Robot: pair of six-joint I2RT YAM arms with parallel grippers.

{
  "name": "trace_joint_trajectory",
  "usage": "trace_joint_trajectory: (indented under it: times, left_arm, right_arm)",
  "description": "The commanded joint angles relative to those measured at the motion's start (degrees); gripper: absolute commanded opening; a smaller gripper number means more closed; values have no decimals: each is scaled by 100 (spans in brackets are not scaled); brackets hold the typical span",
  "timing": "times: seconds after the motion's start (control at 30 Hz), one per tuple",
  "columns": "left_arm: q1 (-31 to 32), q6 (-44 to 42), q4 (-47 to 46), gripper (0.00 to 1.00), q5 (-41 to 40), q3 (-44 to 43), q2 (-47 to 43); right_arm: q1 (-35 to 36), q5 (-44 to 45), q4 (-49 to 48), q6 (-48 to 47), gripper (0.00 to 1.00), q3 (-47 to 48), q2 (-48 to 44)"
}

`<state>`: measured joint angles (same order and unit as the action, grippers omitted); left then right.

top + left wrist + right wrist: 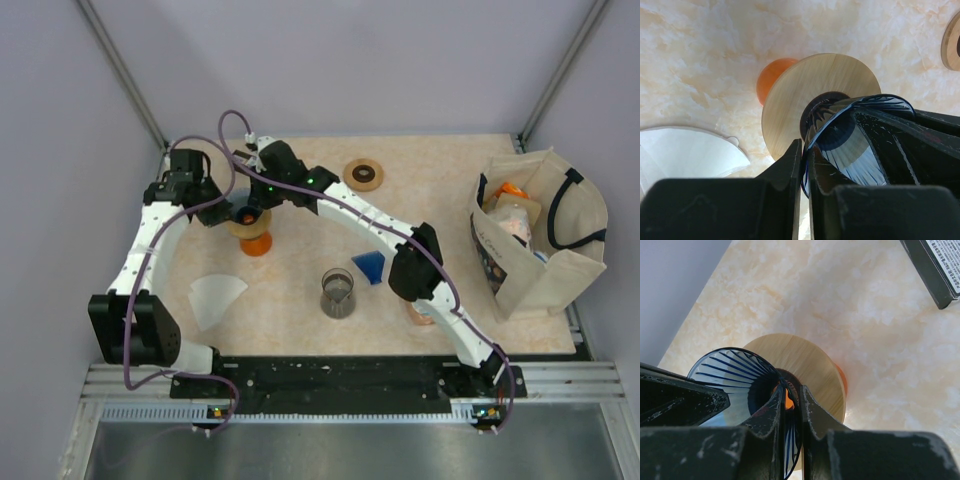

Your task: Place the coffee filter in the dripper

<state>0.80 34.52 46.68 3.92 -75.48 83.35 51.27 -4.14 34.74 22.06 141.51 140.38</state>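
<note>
The dripper (248, 219) is a blue ribbed glass cone in a round wooden collar, resting on an orange cup (256, 245) at the table's left. My left gripper (229, 213) is shut on the cone's rim from the left; in the left wrist view the jaws (805, 146) pinch the glass wall (850, 145). My right gripper (263, 196) is shut on the rim from the far side; in the right wrist view it (792, 390) clamps the glass (735, 371). The white paper coffee filter (215, 297) lies flat on the table near the left arm, and shows in the left wrist view (687, 152).
A glass beaker (338, 293) and a blue object (369, 266) stand mid-table. A wooden ring (363, 175) lies at the back. A canvas tote bag (540, 235) with packets fills the right side. A black box (935, 267) shows in the right wrist view.
</note>
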Motion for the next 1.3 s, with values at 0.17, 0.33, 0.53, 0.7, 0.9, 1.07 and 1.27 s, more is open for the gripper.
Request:
trace_joint_trajectory:
  times: [0.17,0.33,0.53,0.7,0.9,1.07,1.27]
  left_arm:
    - [-18,-341,975,18,-419,140,287]
    - [-27,-420,949,23,-120,-124,208]
    - [-27,-525,975,32,-41,-528,155]
    - [-27,-622,957,34,21,-923,173]
    - [-18,-675,975,49,82,-1460,15]
    - [-18,-693,931,71,91,-1645,-406]
    - [-18,-684,615,99,74,-1540,-1408]
  right_arm:
    - [42,212,1527,-783,4,17,500]
    - [50,300,1299,-862,8,148,350]
    - [50,388,956,-809,15,166,175]
    - [33,800,403,-730,31,184,8]
    - [33,915,-353,-791,50,193,-344]
    - [41,652,-661,-818,62,105,-809]
    - [33,519,-1047,-967,99,-684,-1757]
